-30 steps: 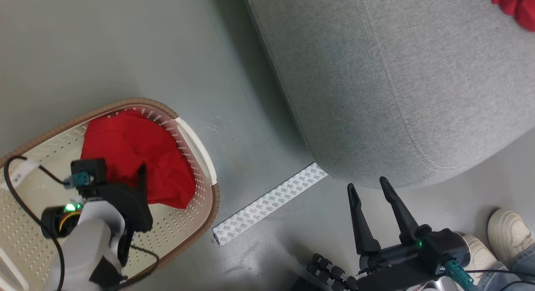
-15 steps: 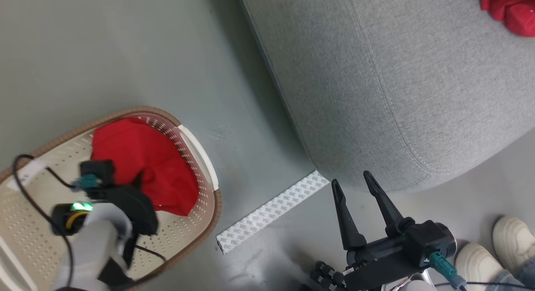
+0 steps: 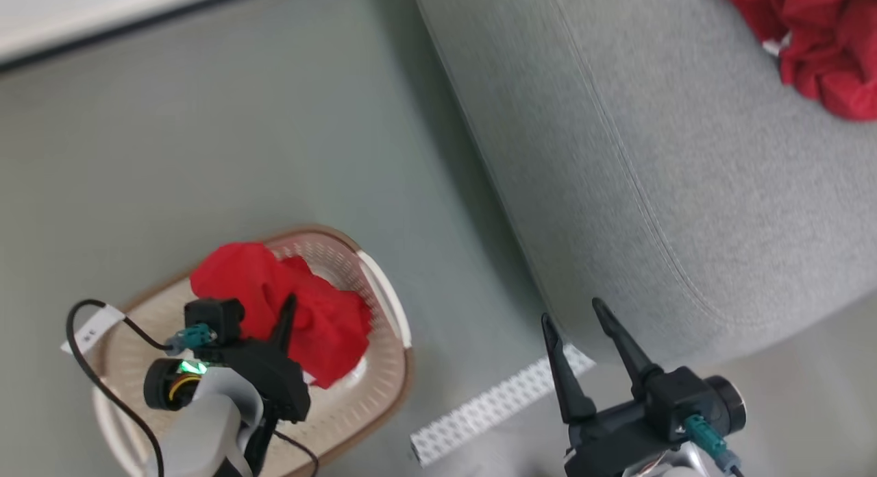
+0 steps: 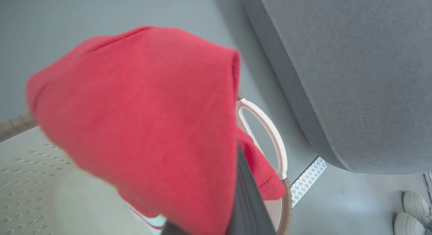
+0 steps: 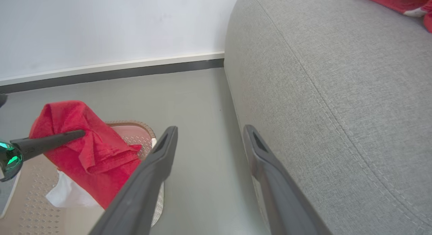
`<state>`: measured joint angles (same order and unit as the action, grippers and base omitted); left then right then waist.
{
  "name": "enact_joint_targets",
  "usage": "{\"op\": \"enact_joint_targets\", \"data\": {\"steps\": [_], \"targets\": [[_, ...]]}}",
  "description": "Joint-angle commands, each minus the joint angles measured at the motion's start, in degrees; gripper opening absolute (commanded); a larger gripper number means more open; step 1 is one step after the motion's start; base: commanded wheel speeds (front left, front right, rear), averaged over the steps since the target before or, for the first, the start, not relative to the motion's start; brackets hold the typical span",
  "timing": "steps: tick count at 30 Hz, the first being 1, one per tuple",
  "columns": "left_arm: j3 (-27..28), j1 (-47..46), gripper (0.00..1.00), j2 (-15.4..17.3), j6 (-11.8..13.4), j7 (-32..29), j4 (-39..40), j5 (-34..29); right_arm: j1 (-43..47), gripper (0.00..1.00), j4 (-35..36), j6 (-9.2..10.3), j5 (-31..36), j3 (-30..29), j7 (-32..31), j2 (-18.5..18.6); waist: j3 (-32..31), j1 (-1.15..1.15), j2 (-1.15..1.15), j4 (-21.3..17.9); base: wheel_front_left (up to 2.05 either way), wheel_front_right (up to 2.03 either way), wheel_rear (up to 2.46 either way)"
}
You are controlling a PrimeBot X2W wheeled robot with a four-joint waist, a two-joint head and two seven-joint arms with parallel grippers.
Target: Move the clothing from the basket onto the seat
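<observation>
Red garment [image 3: 301, 312] bunched in the pinch of the left gripper [image 3: 288, 310], fingers closed tight on the fabric, cloth draped over and around them. In the left wrist view the garment [image 4: 141, 120] covers all but one dark finger [image 4: 248, 198]. A white patch shows at the lower end of the garment [image 5: 77, 150] in the right wrist view; cannot tell whether that end touches the basket floor

Basket [image 3: 404, 367] directly under the left gripper, cream perforated wall, brown rim band; side handle [image 4: 266, 123] just past the hanging cloth, toward the seat

Seat [image 3: 651, 189], grey woven, ahead of and to the right of both grippers. A second red heap [image 3: 822, 45] lies on its top, well beyond the right gripper [image 3: 573, 311]

Right gripper: fingers spread wide, nothing between them, tips close to the rounded front corner of the seat, above grey floor [image 3: 240, 155]. Left gripper's finger [image 5: 50, 142] shows off to its left side

White patterned strip [image 3: 493, 408] flat on the floor, between the basket and the seat, just below the right gripper's fingertips

Pale shoes [image 4: 413, 211] on the floor, far right of the left gripper
</observation>
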<state>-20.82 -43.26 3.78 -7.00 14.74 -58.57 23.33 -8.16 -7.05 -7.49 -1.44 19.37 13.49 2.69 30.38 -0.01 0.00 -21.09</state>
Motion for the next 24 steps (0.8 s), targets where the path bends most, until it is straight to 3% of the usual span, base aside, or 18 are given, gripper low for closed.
{"op": "enact_joint_targets", "data": {"steps": [1,16,24], "targets": [[-0.31,2.02,0.0,-0.12,-0.24,0.4,0.59,0.91,1.36,1.0,-0.44,0.0,0.45,0.01,-0.39,0.11,-9.07,0.01,0.0,6.38,0.0,0.0,0.0],[-6.93,5.13,0.0,-0.29,-0.41,-5.33,17.46,2.6,9.32,1.0,0.63,0.0,0.06,-0.85,-4.32,0.44,-28.6,0.01,0.0,14.32,0.0,0.0,0.0],[-9.08,3.51,0.0,0.65,-0.43,-10.23,26.23,3.5,12.25,1.0,2.55,-0.01,-0.04,-1.1,-6.27,1.29,-32.67,0.01,0.0,18.05,0.0,0.0,0.0]]}}
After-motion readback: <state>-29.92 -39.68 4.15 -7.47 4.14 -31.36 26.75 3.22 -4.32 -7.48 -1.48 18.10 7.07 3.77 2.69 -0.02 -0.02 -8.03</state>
